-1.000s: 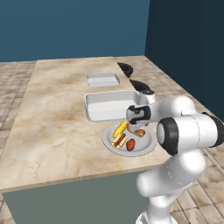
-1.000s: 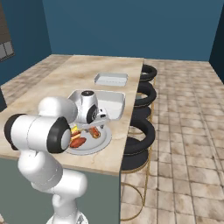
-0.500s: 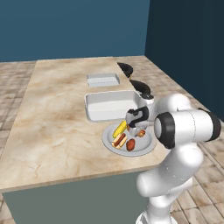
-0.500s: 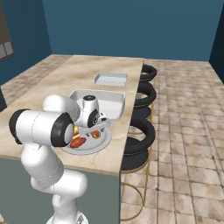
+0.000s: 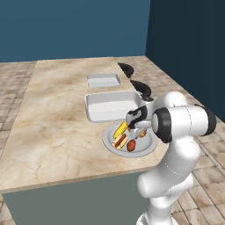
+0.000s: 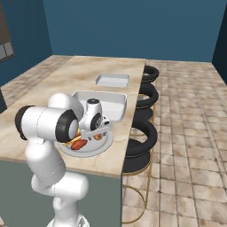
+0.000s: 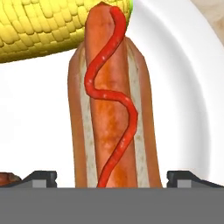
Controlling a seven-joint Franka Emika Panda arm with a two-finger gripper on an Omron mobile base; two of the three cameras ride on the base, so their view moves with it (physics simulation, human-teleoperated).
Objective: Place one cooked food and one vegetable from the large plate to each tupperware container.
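The large plate (image 5: 107, 139) lies at the counter's near right edge, in front of the larger tupperware container (image 5: 90, 110). The smaller container (image 5: 103, 80) stands farther back. On the plate lie a yellow corn cob (image 5: 120, 128), a hot dog (image 5: 119, 141) with a ketchup line and a red-brown piece of cooked food (image 5: 132, 145). My gripper (image 7: 116, 177) is open and low over the plate (image 7: 192, 87). Its dark fingertips (image 7: 41, 177) stand one on either side of the hot dog (image 7: 109, 105), whose far end meets the corn (image 7: 48, 30). From the right, the hand (image 6: 94, 119) covers part of the plate (image 6: 96, 150).
Three black round stools (image 6: 142, 137) line the counter's right side, close to the plate. The counter edge (image 5: 79, 182) runs just in front of the plate. Bare marble counter (image 5: 52, 127) spreads to the left of the containers.
The hand has sunk a little lower over the plate, towards the hot dog. The jaws have stayed wide and the food has not moved.
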